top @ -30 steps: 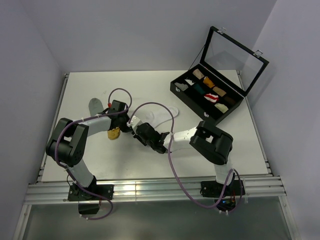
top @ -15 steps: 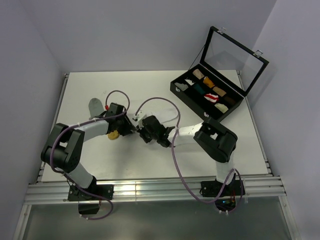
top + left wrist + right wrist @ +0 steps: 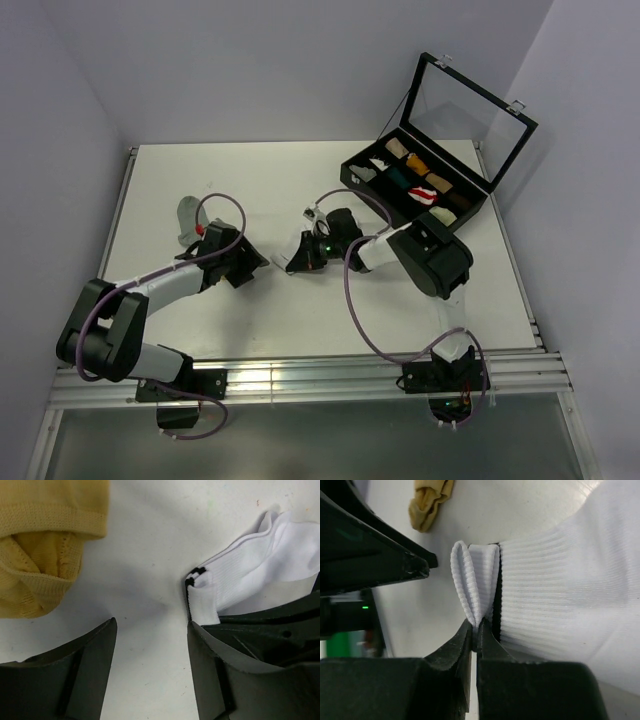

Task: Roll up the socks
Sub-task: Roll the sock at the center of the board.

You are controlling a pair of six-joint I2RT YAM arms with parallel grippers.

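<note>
My right gripper (image 3: 475, 630) is shut on a folded loop of the white sock's (image 3: 560, 580) ribbed cuff. The same white sock (image 3: 250, 575), with black cuff stripes, lies just beyond my left gripper's right finger (image 3: 225, 665). My left gripper (image 3: 152, 625) is open over bare table, nothing between its fingers. The mustard-yellow sock (image 3: 45, 540) lies bunched ahead of it to the left, and shows again (image 3: 430, 500) in the right wrist view. From above, both grippers (image 3: 250, 265) (image 3: 298, 258) meet mid-table and hide those two socks. The grey sock (image 3: 186, 215) lies flat at the left.
A black compartmented case (image 3: 372, 190) with its glass lid (image 3: 465, 115) raised stands at the back right, holding small coloured fabric rolls. The left gripper's dark finger (image 3: 370, 555) sits close to the held cuff. The white table (image 3: 300, 310) ends at a metal rail in front.
The left gripper opened, let go of the white sock and drew back. The right gripper shut on the white sock's cuff, and its arm swung toward the far side.
</note>
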